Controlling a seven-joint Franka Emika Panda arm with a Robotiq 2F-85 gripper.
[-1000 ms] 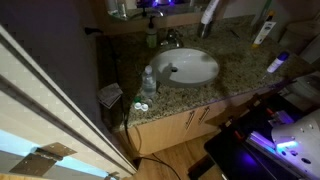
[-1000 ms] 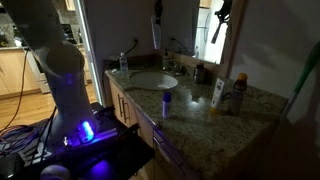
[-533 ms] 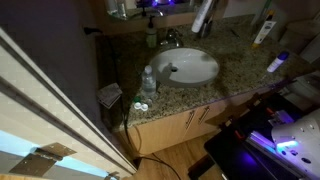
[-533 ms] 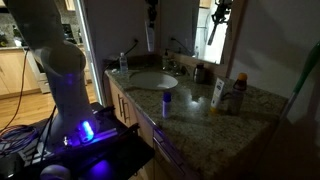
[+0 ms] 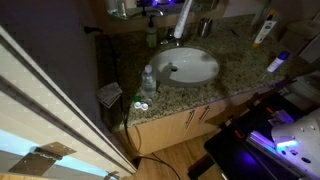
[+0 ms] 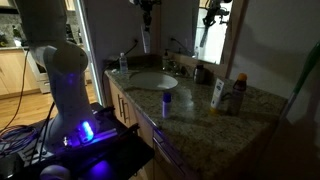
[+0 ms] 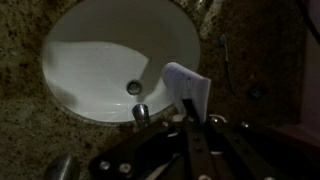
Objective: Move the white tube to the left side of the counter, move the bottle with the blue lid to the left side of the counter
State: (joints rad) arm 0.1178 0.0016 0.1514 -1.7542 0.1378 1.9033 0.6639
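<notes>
Dim bathroom, speckled granite counter [image 5: 240,72] around an oval white sink [image 5: 195,68]. Above the sink's far rim, gripper [image 6: 146,13] clamped tight on the white tube [image 5: 183,20], long axis hanging down from the fingers. Drop spot likely left, beyond the sink. On the right near edge, well apart: bottle with the blue lid [image 6: 167,102], upright

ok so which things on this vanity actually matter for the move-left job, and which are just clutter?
Job: slim white squeeze tube, held in the shut gripper over the oval white sink; small pale bottle with bright blue lid; speckled granite counter.
Lying about: green soap bottle; clear plastic water bottle.
</notes>
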